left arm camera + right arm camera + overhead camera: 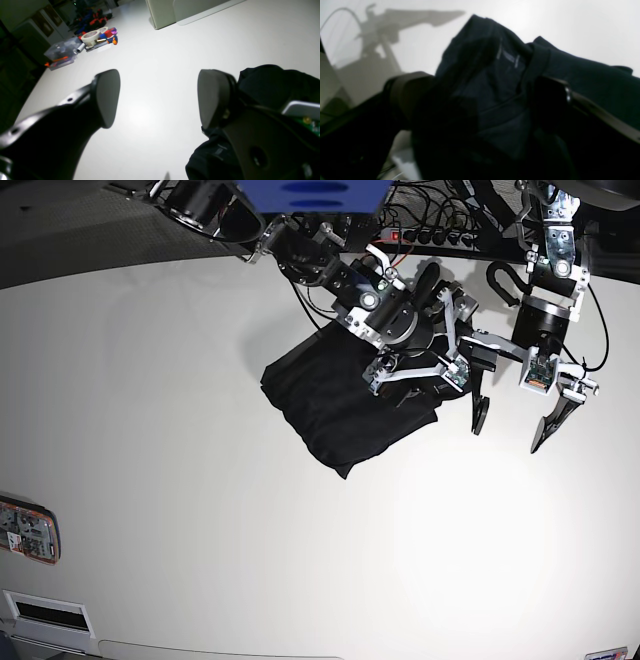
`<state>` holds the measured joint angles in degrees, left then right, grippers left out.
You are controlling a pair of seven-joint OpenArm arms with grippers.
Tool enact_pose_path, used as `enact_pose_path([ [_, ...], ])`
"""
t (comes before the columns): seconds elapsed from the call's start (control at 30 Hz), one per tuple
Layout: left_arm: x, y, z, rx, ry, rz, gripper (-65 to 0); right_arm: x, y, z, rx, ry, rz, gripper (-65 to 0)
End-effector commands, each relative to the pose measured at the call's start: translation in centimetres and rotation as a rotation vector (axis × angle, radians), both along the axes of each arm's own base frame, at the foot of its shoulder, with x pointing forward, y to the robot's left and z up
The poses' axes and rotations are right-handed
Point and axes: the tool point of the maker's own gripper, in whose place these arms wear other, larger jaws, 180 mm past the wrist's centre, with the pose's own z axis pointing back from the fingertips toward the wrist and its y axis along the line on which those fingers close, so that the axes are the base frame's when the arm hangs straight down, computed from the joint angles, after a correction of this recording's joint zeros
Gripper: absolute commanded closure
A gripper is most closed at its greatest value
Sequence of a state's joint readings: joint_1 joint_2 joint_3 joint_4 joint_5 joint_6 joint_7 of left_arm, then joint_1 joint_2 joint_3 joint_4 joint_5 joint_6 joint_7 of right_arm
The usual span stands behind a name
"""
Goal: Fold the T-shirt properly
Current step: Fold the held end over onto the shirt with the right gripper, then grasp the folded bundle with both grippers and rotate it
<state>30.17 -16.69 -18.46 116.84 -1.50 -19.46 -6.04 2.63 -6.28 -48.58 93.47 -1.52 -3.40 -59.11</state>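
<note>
fingers first: on my left gripper [158, 96] both pads stand partway open, with only bare white desk [160, 50] between them and nothing held. my right gripper [415, 375] is spread wide, hanging right over the upper edge of the t-shirt [335, 405]. in its wrist view, dark cloth bunches between and around the two fingers [548, 105]. i can't tell whether they press on it, but they are not clamped on it.

the t-shirt lies in a rumpled black heap toward the far middle of the desk, under and just beside the right arm, with the left gripper near its right-hand side. its long axis looks to run diagonally, from the far side near the arms down toward a corner pointing at the near edge. a small tag [508, 58] shows in the right wrist view, so i judge the collar end sits under that gripper.

to do this step well, i'd find the collar and shoulders before closing, pinch a single layer at each shoulder, then lift and spread the cloth flat before any fold.
</note>
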Motion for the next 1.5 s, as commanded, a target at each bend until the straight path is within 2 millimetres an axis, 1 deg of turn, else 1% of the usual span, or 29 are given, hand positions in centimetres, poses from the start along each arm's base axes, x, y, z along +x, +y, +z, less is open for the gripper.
enact_pose_path([
  [0.0,0.0,-0.3,1.2,-0.009,-0.043,-0.015,-45.6,0.3,1.4,2.0,0.079,-0.017,0.014,-64.0],
  [0.1,0.1,-0.3,1.2,-0.008,-0.044,-0.015,-45.6,0.0,0.2,1.0,0.107,0.002,0.011,-64.0],
  [0.13,0.1,-0.3,1.2,-0.008,-0.044,-0.015,-45.6,0.0,0.0,1.3,0.128,-0.002,0.01,-64.0],
  [0.17,0.1,-0.3,1.2,-0.008,-0.044,-0.015,-45.6,0.0,0.2,1.9,0.16,-0.003,0.011,-64.0],
  [0.23,0.1,-0.3,1.2,-0.008,-0.044,-0.015,-45.6,-0.1,1.0,4.3,0.257,-0.002,0.017,-64.0],
  [0.27,0.1,-0.3,1.2,-0.008,-0.044,-0.015,-45.6,-0.1,1.1,5.1,0.289,-0.005,0.019,-64.0],
  [0.33,0.1,-0.3,1.2,-0.008,-0.044,-0.015,-45.6,0.8,-0.9,4.9,0.286,-0.025,-0.013,-64.0],
  [0.47,-0.1,-0.6,0.9,-0.015,-0.033,-0.023,-45.6,4.0,-4.2,6.3,0.293,-0.091,-0.102,-64.0],
  [0.53,-0.6,-1.5,0.2,-0.028,-0.006,-0.043,-45.6,6.0,-6.4,6.2,0.278,-0.112,-0.172,-64.0],
  [0.57,-1.0,-2.1,-0.5,-0.036,0.021,-0.059,-45.6,6.9,-7.4,6.2,0.271,-0.119,-0.203,-64.0],
  [0.6,-1.8,-2.7,-1.7,-0.041,0.073,-0.069,-45.6,7.5,-8.1,6.4,0.273,-0.126,-0.228,-64.0],
  [0.63,-2.5,-3.2,-2.7,-0.042,0.122,-0.078,-45.6,8.0,-8.6,6.5,0.273,-0.131,-0.247,-64.0],
  [0.73,-3.6,-4.2,-5.0,-0.037,0.231,-0.094,-45.6,9.6,-10.2,6.6,0.27,-0.146,-0.302,-64.0],
  [0.8,-4.4,-4.8,-6.1,-0.035,0.288,-0.103,-45.6,10.6,-11.4,6.7,0.268,-0.154,-0.345,-63.9],
  [0.87,-5.3,-5.7,-6.8,-0.046,0.322,-0.122,-45.6,11.7,-12.8,6.9,0.268,-0.166,-0.393,-63.9],
  [0.9,-5.7,-5.8,-7.0,-0.05,0.333,-0.123,-45.6,12.2,-13.5,7.0,0.267,-0.17,-0.414,-63.9],
  [0.93,-5.9,-5.8,-7.2,-0.054,0.34,-0.114,-45.6,12.9,-14.2,7.4,0.269,-0.184,-0.435,-63.8],
  [0.97,-6.0,-6.0,-7.2,-0.059,0.338,-0.108,-45.5,14.0,-14.8,8.3,0.275,-0.214,-0.451,-63.8],
  [1.03,-6.1,-6.3,-7.5,-0.032,0.34,-0.114,-45.5,16.2,-15.5,10.8,0.29,-0.284,-0.465,-63.7],
  [1.07,-6.3,-6.9,-7.7,-0.007,0.341,-0.127,-45.5,17.3,-15.7,12.2,0.299,-0.323,-0.466,-63.1],
  [1.13,-7.1,-7.7,-8.4,0.045,0.352,-0.132,-45.1,18.8,-15.7,14.4,0.303,-0.368,-0.459,-58.5],
  [1.17,-7.6,-8.2,-8.7,0.061,0.359,-0.138,-44.0,19.1,-15.6,14.5,0.293,-0.369,-0.453,-55.4],
  [1.23,-8.0,-9.4,-9.0,0.081,0.362,-0.156,-40.2,19.3,-15.8,12.8,0.253,-0.323,-0.461,-48.3],
  [1.3,-8.5,-10.2,-9.5,0.071,0.376,-0.164,-35.7,19.6,-16.1,10.5,0.214,-0.268,-0.476,-41.8],
  [1.37,-8.9,-10.5,-10.5,0.066,0.401,-0.162,-32.7,19.8,-15.2,8.8,0.21,-0.209,-0.488,-37.9],
  [1.4,-9.3,-10.8,-11.3,0.065,0.422,-0.164,-31.2,19.8,-14.5,7.8,0.21,-0.171,-0.494,-35.7],
  [1.47,-9.8,-11.3,-12.8,0.064,0.458,-0.179,-29.0,20.5,-13.4,6.6,0.201,-0.127,-0.496,-33.3],
])
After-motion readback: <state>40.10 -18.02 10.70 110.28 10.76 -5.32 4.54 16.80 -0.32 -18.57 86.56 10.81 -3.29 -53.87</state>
